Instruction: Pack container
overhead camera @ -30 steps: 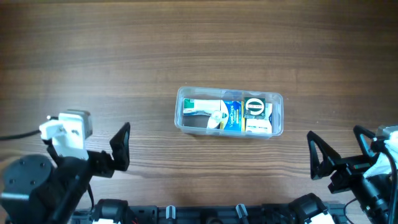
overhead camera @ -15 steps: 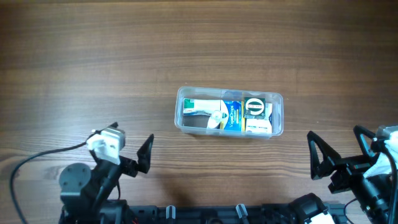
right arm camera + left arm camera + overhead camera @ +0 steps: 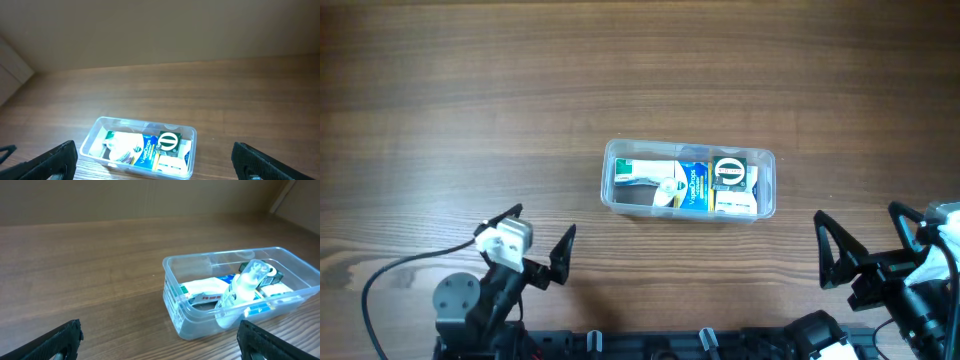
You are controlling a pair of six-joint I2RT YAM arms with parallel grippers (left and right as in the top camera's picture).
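Container: clear, colourless rectangular plastic tub point(image 3: 135, 122) with rounded corners, lying flat low in the view, long side across it
Contents: dark green box with a white round mark point(image 3: 169, 141) toward the right end; blue and white packet point(image 3: 143, 150) mid-tub; white and green pack point(image 3: 114, 138) at the left end
Right gripper point(image 3: 154, 150): black fingers point(image 3: 57, 159) at both lower corners, spread wide, gripping nothing
Surface: brown wood-grain table point(image 3: 225, 90)
Backdrop: plain beige wall point(image 3: 150, 30)
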